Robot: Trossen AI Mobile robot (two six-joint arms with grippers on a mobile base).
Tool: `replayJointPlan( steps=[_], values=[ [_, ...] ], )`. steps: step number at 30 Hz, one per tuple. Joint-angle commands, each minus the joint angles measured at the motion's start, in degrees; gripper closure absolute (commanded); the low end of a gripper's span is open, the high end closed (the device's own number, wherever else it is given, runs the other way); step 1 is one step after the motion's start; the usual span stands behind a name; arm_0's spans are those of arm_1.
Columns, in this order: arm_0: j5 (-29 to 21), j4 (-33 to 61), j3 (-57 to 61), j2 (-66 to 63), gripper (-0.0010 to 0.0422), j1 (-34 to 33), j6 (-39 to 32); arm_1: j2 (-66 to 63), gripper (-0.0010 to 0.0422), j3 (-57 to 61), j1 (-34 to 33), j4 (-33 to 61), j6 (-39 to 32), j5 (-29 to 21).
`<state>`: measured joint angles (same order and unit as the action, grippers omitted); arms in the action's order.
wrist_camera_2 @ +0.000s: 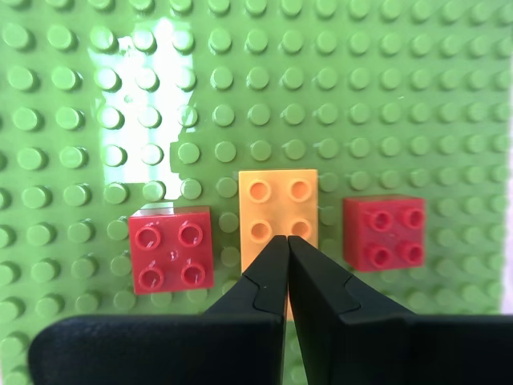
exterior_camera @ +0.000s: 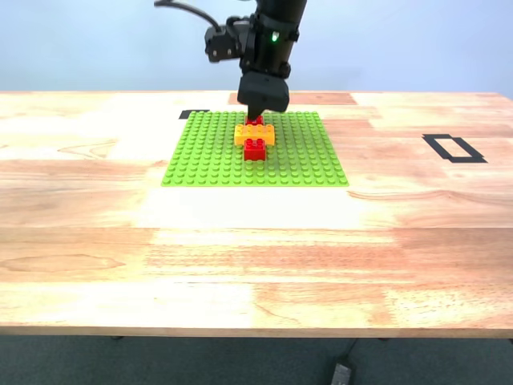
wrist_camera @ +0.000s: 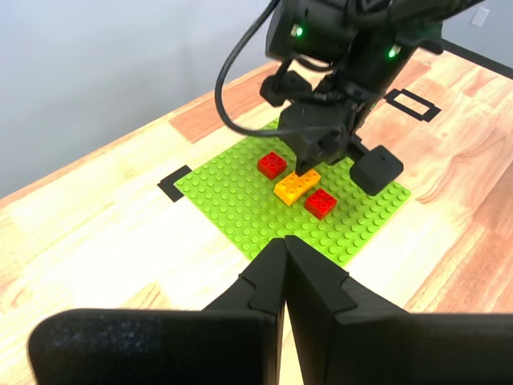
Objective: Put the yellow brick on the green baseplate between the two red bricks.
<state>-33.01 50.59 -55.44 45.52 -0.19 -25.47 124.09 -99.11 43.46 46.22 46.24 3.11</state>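
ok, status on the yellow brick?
Second gripper shut, empty, above yellow brick. Brick on green baseplate between red bricks. First gripper shut, away. Nothing obstructing.

Looks like a robot test room or lab. A big wooden tabletop made of light and dark planks, with a plain pale blue wall at the far side. Black tape squares stuck on the wood as marks. A black robot arm with a small green light and cables. Toy bricks only.
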Motion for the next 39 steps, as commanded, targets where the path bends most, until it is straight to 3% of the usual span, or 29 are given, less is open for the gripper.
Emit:
replayJointPlan(
  steps=[1,26,39],
  values=[
    [0.0,0.0,0.0,0.0,0.0412,0.0,0.0,0.9,0.0395,0.0,0.0,0.0,-1.5,0.0],
    [0.0,0.1,0.0,-0.3,0.0412,0.0,0.0,4.4,0.041,1.0,0.3,-4.2,-1.3,1.0],
    [0.0,-2.3,0.5,-0.6,0.0412,0.0,0.0,-15.1,0.041,5.1,-2.2,-4.3,-1.6,0.7]
  ],
)
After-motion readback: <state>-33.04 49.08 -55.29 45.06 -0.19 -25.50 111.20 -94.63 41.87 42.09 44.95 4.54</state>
